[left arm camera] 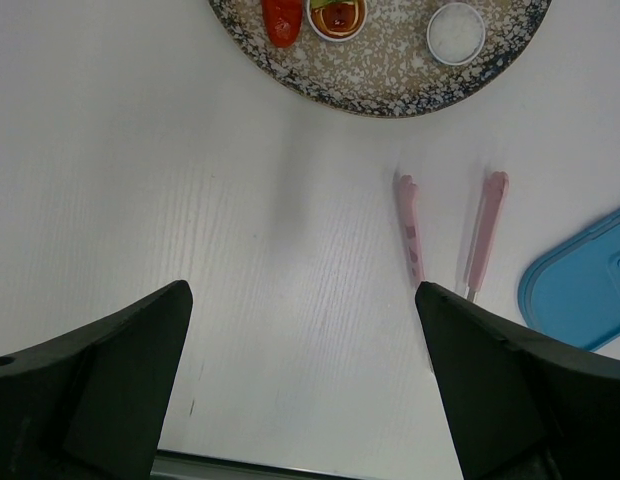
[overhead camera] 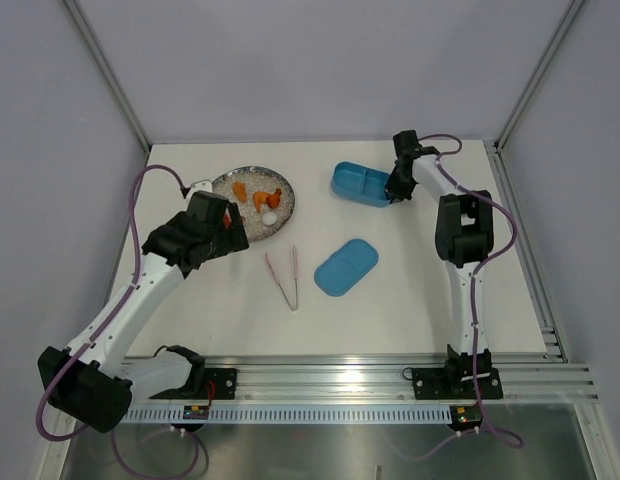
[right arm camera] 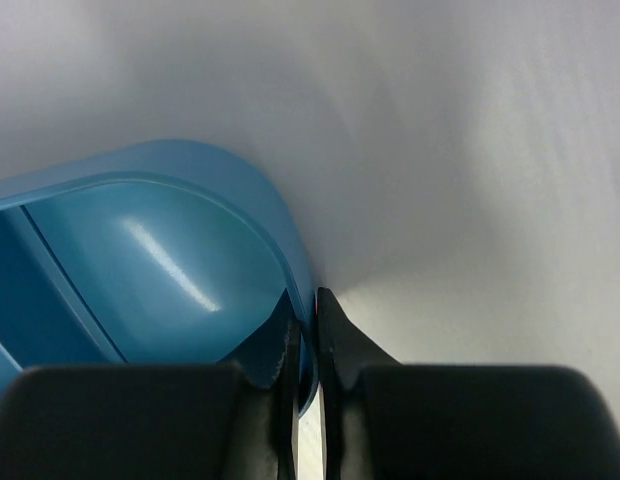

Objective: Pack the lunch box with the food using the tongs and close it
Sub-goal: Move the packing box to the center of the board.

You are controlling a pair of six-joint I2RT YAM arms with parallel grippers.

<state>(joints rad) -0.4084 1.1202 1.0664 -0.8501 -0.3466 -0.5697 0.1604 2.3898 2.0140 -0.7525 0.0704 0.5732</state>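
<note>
The right claw [right arm camera: 307, 312] is seen almost closed, its 2 fingers pinched on the thin end wall of the lunch box [right arm camera: 160, 250], 1 inside and 1 outside. The left claw [left arm camera: 302, 300] is held wide open with nothing in it, over bare table [left arm camera: 190, 200] just below the plate [left arm camera: 390, 85].

The lunch box is set at the upper right of the overhead view, open, and both compartments appear empty. The lid [overhead camera: 346, 266] is laid flat near the middle, well apart from it. The tongs [overhead camera: 283, 278] are seen lying just left of the lid, untouched. All the food [overhead camera: 263, 199] is found on the plate, at the upper left.

By this showing, no packing is done: the tongs are yet to be picked up, each piece carried across, and the lid fitted.

The pinch on the wall is shown only by the right wrist view; overhead, the fingers are hidden under the arm. The tongs' 2 pink tips and the white piece [left arm camera: 456, 30] are shown close only by the left wrist view. The whole layout is given by the overhead view alone.
</note>
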